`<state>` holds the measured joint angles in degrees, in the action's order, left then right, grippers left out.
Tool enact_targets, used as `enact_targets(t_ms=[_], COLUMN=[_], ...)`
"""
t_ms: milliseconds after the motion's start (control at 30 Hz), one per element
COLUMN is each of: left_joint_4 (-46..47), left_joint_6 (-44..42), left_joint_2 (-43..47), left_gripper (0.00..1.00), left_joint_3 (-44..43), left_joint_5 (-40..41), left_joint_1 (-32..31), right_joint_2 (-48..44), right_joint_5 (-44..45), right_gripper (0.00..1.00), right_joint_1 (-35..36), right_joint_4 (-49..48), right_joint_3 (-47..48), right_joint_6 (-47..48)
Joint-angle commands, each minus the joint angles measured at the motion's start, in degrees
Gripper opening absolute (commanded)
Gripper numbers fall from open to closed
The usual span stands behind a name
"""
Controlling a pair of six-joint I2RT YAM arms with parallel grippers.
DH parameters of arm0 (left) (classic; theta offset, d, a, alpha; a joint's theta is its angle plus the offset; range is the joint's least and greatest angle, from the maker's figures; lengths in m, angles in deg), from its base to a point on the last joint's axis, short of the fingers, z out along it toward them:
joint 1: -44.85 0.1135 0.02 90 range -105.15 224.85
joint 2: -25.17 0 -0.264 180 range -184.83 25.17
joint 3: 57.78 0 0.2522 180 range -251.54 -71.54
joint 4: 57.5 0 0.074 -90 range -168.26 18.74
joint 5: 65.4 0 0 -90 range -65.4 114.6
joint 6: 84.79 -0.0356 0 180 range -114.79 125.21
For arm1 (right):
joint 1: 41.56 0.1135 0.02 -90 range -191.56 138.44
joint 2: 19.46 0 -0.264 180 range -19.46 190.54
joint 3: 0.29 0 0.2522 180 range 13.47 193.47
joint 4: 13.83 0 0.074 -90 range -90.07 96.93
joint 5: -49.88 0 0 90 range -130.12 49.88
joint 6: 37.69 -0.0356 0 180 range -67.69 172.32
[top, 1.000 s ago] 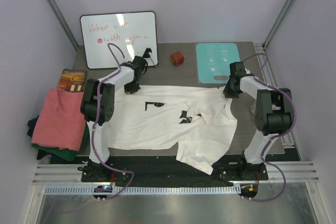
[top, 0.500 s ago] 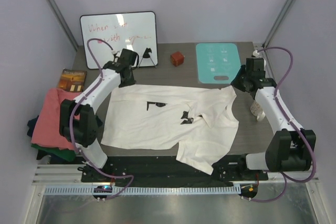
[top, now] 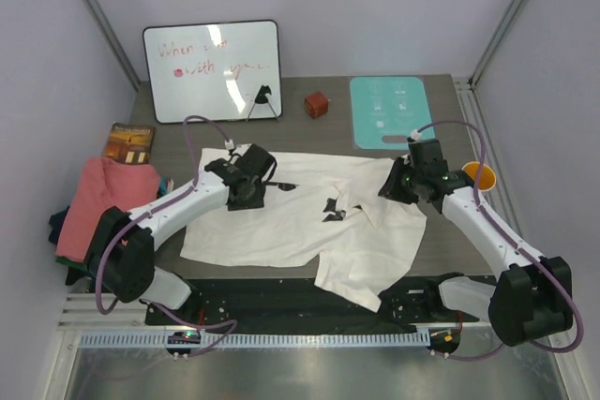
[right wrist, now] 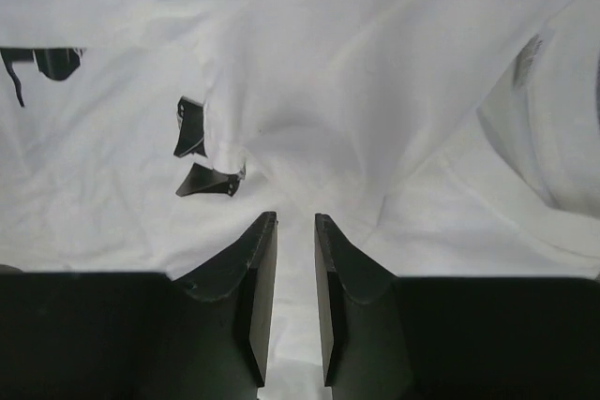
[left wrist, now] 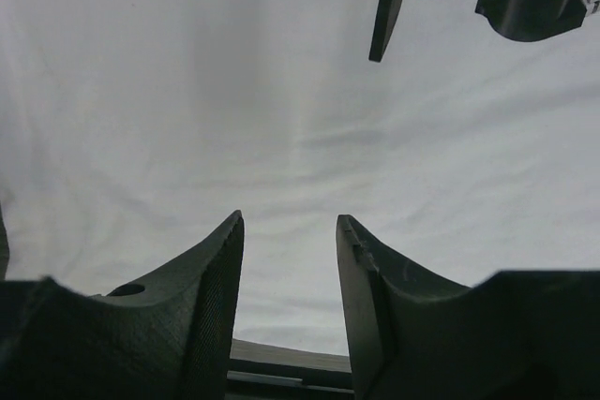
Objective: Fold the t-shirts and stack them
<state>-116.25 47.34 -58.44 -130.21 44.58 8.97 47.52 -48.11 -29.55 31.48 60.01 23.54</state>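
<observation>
Far left of the top view: salmon-pink t-shirt (top: 94, 208) heaped over darker t-shirts (top: 62, 229). Left of centre: left gripper (top: 246, 190) low over the white t-shirt (top: 291, 227), fingers apart, clamping nothing, only smooth cloth between them in the wrist view. Mid-frame: white t-shirt spread out, rumpled toward its right side. Right of centre: right gripper (top: 397, 185) at the shirt's creased upper right corner, fingers narrowly parted, gripping nothing.

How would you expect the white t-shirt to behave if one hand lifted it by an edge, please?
Probably floppy: the white t-shirt lies rumpled, with soft folds near its middle. It would likely sag and drape, as its near corner spills over the table edge.
</observation>
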Motion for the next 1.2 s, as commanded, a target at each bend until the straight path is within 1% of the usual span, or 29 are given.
enact_targets(t_ms=[0, 33, 100, 167, 200, 267, 300, 333, 367, 400, 433, 467, 500, 567, 600, 633, 667, 800, 1000, 1100, 1167], left_joint_4=[1.7, 1.4, 0.7, 0.6, -0.5, -1.1, -1.3, -1.9, -2.3, -2.7, -2.9, -3.1, -3.2, -4.7, -5.4, -6.0, -6.2, -4.8, -4.1, -2.9, -3.3], left_joint_6=[3.0, 2.8, 2.3, 1.6, 0.6, -1.4, -2.5, -3.7, -4.2, -4.8, -5.4, -5.6, -5.8, -6.6, -6.8, -6.8, -6.8, -6.9, -6.2, -5.8, -5.7], left_joint_2=[-1.7, -2.5, -4.2, -5.1, -5.7, -7.2, -9.4, -10.8, -12.1, -15.6, -17.4, -19.5, -23.0, -27.2, -28.8, -31.8, -32.7, -36.4, -40.9, -42.2, -44.0], left_gripper=[0.43, 0.39, 0.36, 0.37, 0.37, 0.37, 0.38, 0.32, 0.24, 0.17, 0.00, 0.00, 0.00, 0.00, 0.00, 0.00, 0.00, 0.00, 0.00, 0.00, 0.00], left_joint_3=[-1.8, -3.3, -5.0, -6.4, -8.8, -11.9, -15.3, -17.3, -19.1, -22.3, -23.9, -25.4, -28.0, -30.9, -33.6, -34.7, -36.1, -36.8, -37.2, -37.4, -39.1], left_joint_5=[2.0, 1.7, 1.8, 4.3, 7.7, 9.6, 10.0, 9.6, 9.0, 8.1, 5.8, 5.0, 4.5, 4.2, 4.1, 3.7, 3.5, 1.8, -4.1, -6.2, -7.8], left_joint_1=[-0.8, -0.9, -0.9, -0.9, -0.9, -0.2, 0.5, 1.3, 3.5, 4.8, 6.1, 8.4, 9.4, 11.3, 11.8, 12.2, 12.8, 13.9, 16.5, 17.9, 19.3], right_joint_2=[2.0, 2.8, 5.2, 7.3, 10.0, 13.4, 15.1, 18.5, 20.0, 21.5, 24.7, 26.3, 27.9, 30.9, 31.5, 32.1, 33.2, 35.4, 36.6, 39.7, 41.0], right_joint_5=[3.9, 4.7, 7.7, 11.7, 12.1, 13.7, 14.4, 13.8, 13.3, 13.0, 12.8, 12.8, 12.1, 11.5, 11.4, 11.6, 11.9, 12.0, 11.9, 10.7, 9.4], right_gripper=[0.28, 0.27, 0.27, 0.25, 0.25, 0.23, 0.23, 0.22, 0.20, 0.20, 0.19, 0.18, 0.17, 0.13, 0.13, 0.12, 0.11, 0.08, 0.05, 0.03, 0.02], right_joint_1=[3.8, 3.8, 3.7, 3.5, 3.5, 3.3, 3.0, 2.8, 2.6, 2.5, 2.4, 2.2, 1.6, 0.9, 0.3, 0.1, -0.1, -0.4, -2.2, -3.7, -5.1], right_joint_4=[-1.9, -1.9, -2.6, -2.9, -3.6, -4.2, -4.2, -4.2, -4.6, -4.9, -5.3, -5.7, -5.6, -6.0, -6.2, -6.6, -6.8, -6.8, -6.9, -6.8, -6.7], right_joint_3=[0.1, 1.0, 2.8, 4.9, 6.8, 9.2, 11.4, 12.5, 13.3, 14.6, 15.1, 15.6, 16.6, 17.0, 16.9, 16.8, 16.7, 16.4, 14.0, 15.7, 17.3], right_joint_6=[-1.6, -1.1, -0.3, 0.7, 1.8, 2.3, 2.3, 2.3, 2.3, 2.3, 2.5, 2.6, 2.6, 2.3, 2.2, 2.1, 1.9, 2.1, 1.2, 1.2, 0.9])
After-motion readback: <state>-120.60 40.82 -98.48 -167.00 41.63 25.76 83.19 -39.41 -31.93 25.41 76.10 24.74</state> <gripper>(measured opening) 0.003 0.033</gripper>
